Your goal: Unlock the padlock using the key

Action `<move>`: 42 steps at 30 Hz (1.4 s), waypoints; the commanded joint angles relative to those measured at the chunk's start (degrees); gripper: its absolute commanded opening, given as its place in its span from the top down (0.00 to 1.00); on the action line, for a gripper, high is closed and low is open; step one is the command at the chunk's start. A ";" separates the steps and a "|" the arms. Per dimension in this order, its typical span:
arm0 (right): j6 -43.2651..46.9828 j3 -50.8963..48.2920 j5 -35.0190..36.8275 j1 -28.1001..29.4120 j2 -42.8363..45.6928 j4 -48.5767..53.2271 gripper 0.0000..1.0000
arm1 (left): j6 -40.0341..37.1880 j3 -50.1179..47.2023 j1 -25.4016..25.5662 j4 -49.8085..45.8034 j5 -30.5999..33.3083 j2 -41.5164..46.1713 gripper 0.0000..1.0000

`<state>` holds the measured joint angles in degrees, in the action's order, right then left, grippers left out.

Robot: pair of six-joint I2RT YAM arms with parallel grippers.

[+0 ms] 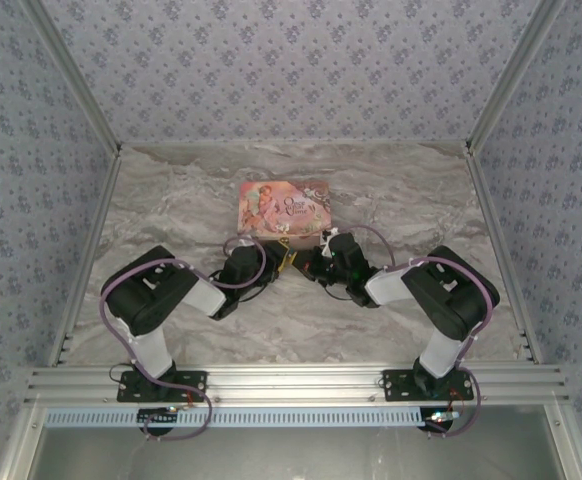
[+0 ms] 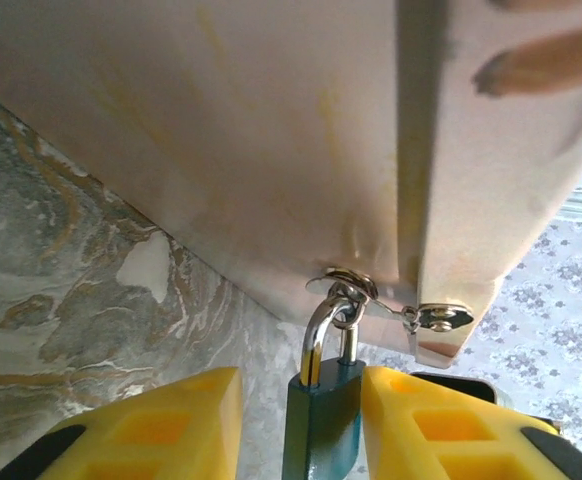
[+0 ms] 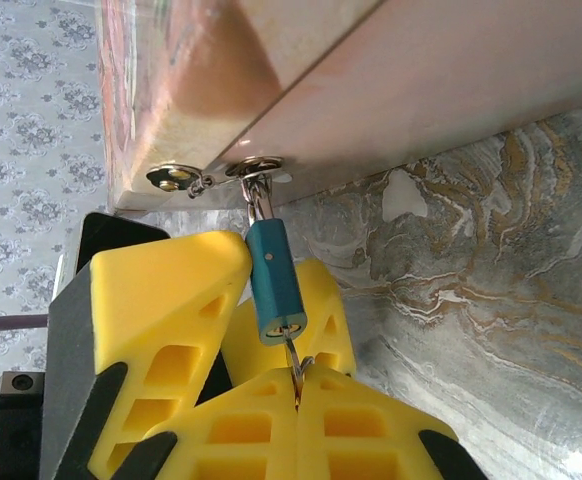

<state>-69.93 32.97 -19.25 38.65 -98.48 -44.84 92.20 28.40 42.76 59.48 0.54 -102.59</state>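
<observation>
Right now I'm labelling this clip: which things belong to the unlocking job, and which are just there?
In the job: padlock, hanging from the box's hasp; key, at its keyhole.
Just there: pink box; marble table.

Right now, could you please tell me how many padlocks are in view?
1. The padlock hangs on the pink box's clasp, between the fingers of the left gripper, while the right gripper holds the key at its keyhole. Others may be hidden behind the box.
</observation>
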 commanded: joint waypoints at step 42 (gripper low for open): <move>103.49 -6.19 31.38 11.21 41.68 30.99 0.35 | 8.73 12.33 -0.66 -41.51 -7.18 14.55 1.00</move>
<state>20.64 27.38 5.61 47.90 -55.81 -14.68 98.91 38.15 42.39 18.98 -4.67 -88.07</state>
